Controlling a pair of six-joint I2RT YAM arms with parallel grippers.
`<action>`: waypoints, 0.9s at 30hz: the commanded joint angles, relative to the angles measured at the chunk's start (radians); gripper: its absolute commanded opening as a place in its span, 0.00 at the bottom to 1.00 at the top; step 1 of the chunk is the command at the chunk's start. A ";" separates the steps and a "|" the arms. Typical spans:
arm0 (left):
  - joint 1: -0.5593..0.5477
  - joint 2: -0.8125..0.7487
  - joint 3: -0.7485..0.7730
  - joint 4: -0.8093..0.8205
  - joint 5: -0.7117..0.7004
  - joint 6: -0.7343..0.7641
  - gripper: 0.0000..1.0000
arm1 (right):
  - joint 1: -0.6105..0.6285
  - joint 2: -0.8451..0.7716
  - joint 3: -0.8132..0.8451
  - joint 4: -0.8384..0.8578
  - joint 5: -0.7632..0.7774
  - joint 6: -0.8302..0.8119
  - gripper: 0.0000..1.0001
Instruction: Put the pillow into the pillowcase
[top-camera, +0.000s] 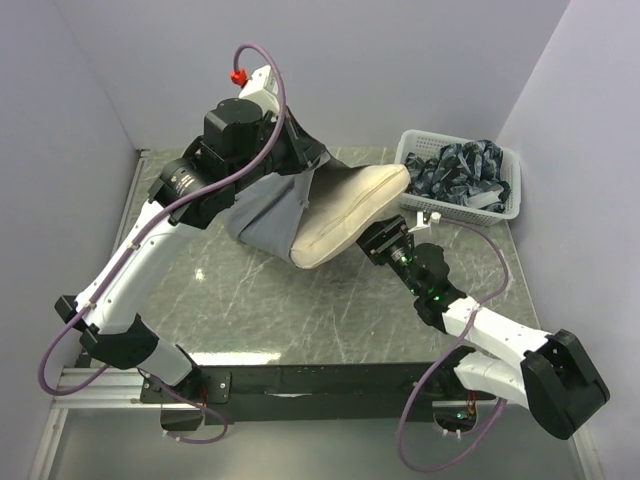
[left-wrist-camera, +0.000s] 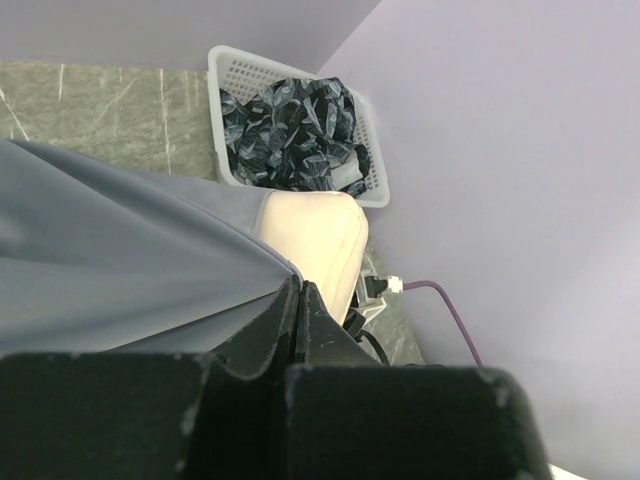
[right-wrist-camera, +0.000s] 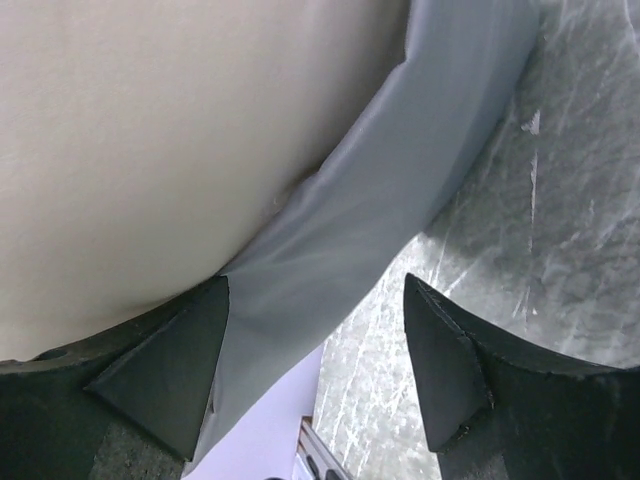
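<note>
The cream pillow (top-camera: 345, 215) slopes up toward the right, its lower left end inside the grey pillowcase (top-camera: 262, 215). My left gripper (top-camera: 300, 168) is raised at the back and shut on the pillowcase's upper edge, so the cloth hangs from it. In the left wrist view the shut fingertips (left-wrist-camera: 298, 300) pinch the grey pillowcase (left-wrist-camera: 120, 250), with the pillow (left-wrist-camera: 315, 235) just beyond. My right gripper (top-camera: 385, 238) sits under the pillow's right edge. It is open (right-wrist-camera: 315, 350), with the pillow (right-wrist-camera: 150, 150) above it and a fold of pillowcase (right-wrist-camera: 400, 200) draped beside its left finger.
A white basket (top-camera: 508, 170) full of dark patterned cloth stands at the back right corner, close to the pillow's raised end. The marbled table (top-camera: 250, 300) is walled at the back and both sides. A purple cable loops near the right arm.
</note>
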 joint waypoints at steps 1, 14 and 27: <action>-0.019 -0.035 0.049 0.096 0.030 -0.021 0.01 | 0.006 -0.046 0.047 0.064 0.039 -0.009 0.77; -0.020 -0.034 0.028 0.092 0.015 -0.015 0.01 | 0.004 -0.120 0.050 0.022 0.048 -0.033 0.78; -0.037 -0.008 0.046 0.107 0.021 -0.023 0.01 | 0.018 0.035 0.052 0.041 -0.032 -0.020 0.76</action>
